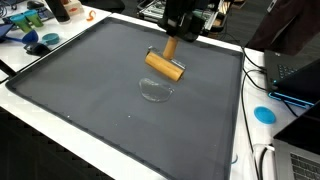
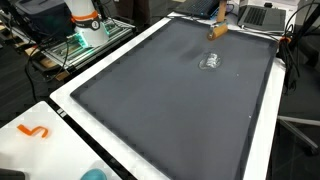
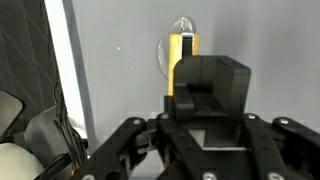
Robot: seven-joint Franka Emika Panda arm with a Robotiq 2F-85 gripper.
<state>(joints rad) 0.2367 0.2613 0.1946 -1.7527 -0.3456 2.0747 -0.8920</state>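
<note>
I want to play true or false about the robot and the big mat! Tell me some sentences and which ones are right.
1. The gripper holds a light brown wooden tool with a roller-shaped head. True.
2. The big flat mat is bright red. False: it is dark grey.
3. A clear flattened blob lies on the mat right by the tool's head. True.
4. The small orange squiggle lies in the middle of the mat. False: it lies on the white table, outside the mat.
</note>
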